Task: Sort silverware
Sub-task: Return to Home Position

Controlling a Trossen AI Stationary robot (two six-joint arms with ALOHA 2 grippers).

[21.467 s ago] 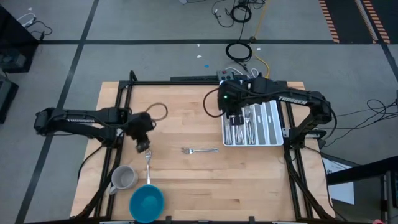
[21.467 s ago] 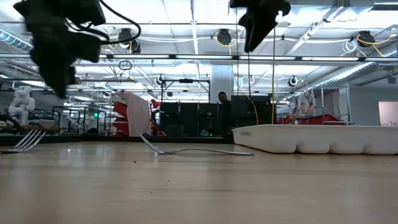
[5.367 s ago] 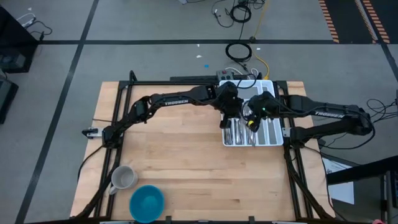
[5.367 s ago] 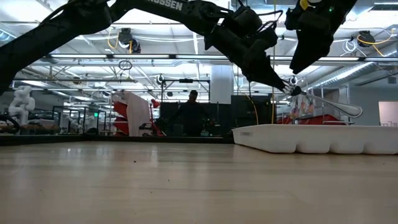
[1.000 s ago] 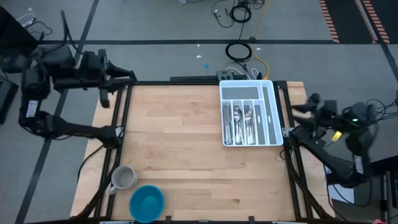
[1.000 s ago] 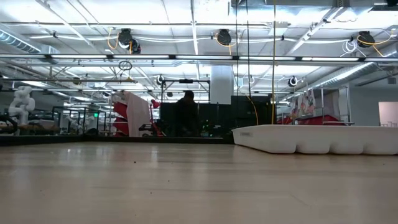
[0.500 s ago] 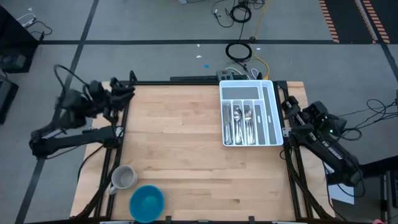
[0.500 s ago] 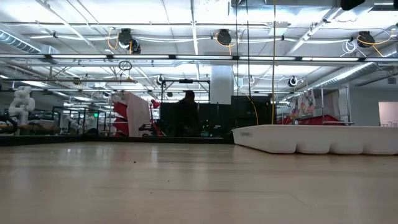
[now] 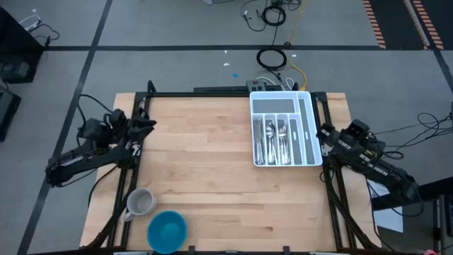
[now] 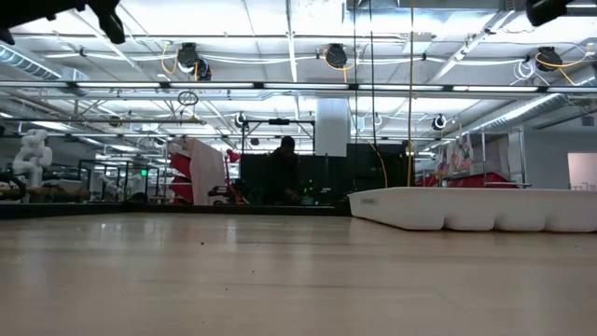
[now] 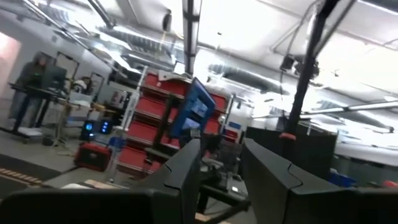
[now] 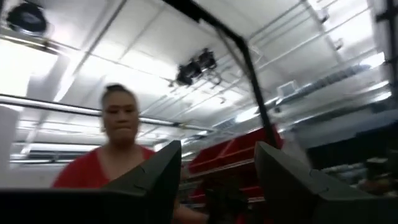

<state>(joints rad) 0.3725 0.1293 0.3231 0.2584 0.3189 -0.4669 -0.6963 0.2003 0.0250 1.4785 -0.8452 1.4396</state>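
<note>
— Two arms, high view: where?
— Left gripper (image 9: pixel 144 122) at the bench's (image 9: pixel 205 184) left edge; right gripper (image 9: pixel 325 134) by its right edge, beside the tray (image 9: pixel 305 96). Silverware (image 9: pixel 274 140) lies in the tray's middle compartments.
— Low view?
— Tray wall, plus parts of both arms at the top corners.
— Wrist views?
— Left fingers (image 11: pixel 186 180) and right fingers (image 12: pixel 155 180) stand spread apart.

Silver-tone silverware (image 9: pixel 272 138), wht tray (image 9: pixel 279 105), blue bowl (image 9: pixel 167 230), gry mug (image 9: pixel 140 202).

no readable text, labels, brands, numbers or signs in any view except the Trossen lettering on the arms.
</note>
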